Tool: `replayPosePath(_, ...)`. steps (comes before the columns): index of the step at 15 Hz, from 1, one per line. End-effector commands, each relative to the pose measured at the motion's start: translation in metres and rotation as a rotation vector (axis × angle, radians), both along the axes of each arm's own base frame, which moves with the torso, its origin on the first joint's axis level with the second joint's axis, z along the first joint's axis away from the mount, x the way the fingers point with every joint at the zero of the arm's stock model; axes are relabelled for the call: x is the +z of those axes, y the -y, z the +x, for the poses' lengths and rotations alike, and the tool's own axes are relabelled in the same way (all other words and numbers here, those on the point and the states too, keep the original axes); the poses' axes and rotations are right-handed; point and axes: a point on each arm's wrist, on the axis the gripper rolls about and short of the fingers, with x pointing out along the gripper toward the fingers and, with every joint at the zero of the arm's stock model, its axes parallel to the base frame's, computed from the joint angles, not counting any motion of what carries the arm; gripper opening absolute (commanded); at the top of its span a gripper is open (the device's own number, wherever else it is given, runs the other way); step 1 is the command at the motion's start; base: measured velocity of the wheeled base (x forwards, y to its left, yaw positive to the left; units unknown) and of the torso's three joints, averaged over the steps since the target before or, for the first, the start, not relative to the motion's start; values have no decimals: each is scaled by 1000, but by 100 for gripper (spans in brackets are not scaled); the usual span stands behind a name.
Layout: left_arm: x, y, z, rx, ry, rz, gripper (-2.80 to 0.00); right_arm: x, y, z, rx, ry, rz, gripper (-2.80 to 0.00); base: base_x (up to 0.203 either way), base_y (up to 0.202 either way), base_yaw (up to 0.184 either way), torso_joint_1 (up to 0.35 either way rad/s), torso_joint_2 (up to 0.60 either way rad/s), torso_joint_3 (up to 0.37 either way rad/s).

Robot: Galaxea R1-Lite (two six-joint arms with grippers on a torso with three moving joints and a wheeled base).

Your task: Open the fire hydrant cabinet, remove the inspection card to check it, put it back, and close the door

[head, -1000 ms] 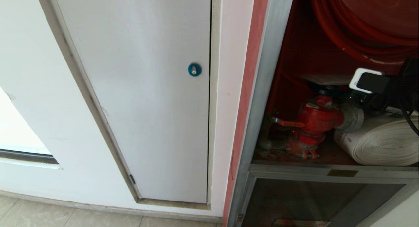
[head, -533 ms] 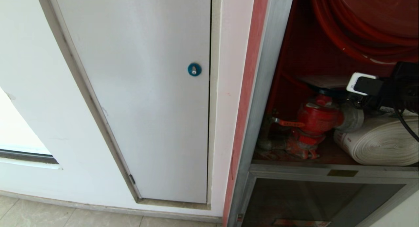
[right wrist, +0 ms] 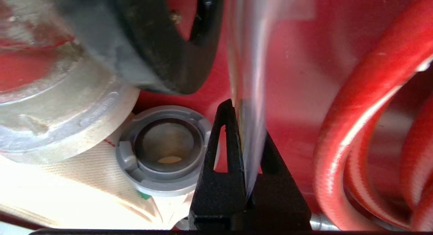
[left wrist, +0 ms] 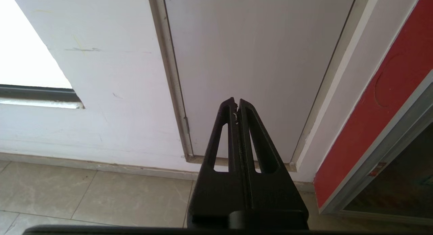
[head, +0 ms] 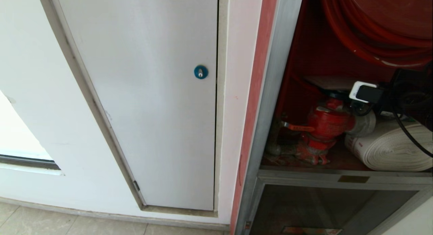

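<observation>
Inside the red fire hydrant cabinet, the right gripper pinches what seems a clear-sleeved inspection card.

inspection card edge-on and blurred, hose reel cut off

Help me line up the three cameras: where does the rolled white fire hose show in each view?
Head view: the rolled white fire hose lies at lower right, on the cabinet floor beside the red hydrant valve.
Left wrist view: not in it.
Right wrist view: cream fabric in the lower left corner, ending in its grey coupling.
Shared landmark: the fire hydrant cabinet, seen as silver frame, red edging and red interior.
</observation>
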Motion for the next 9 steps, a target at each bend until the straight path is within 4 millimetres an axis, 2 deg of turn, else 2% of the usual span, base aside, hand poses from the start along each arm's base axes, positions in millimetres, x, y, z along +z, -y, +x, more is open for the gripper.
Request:
replayPosePath(1, -1, 0, 0, 0, -6, 0, -280, -3, 2, 3, -4, -10, -6, -280, 0, 0, 0, 0, 0, 0)
replayPosePath(6, -1, 0, 0, 0, -6, 0, -280, 0, 7, 17, 2, 62, -11, -280, 0, 0, 0, 0, 0, 0)
replayPosePath(9, -1, 0, 0, 0, -6, 0, -280, -1, 6, 18, 16, 66, -12, -280, 0, 0, 0, 0, 0, 0)
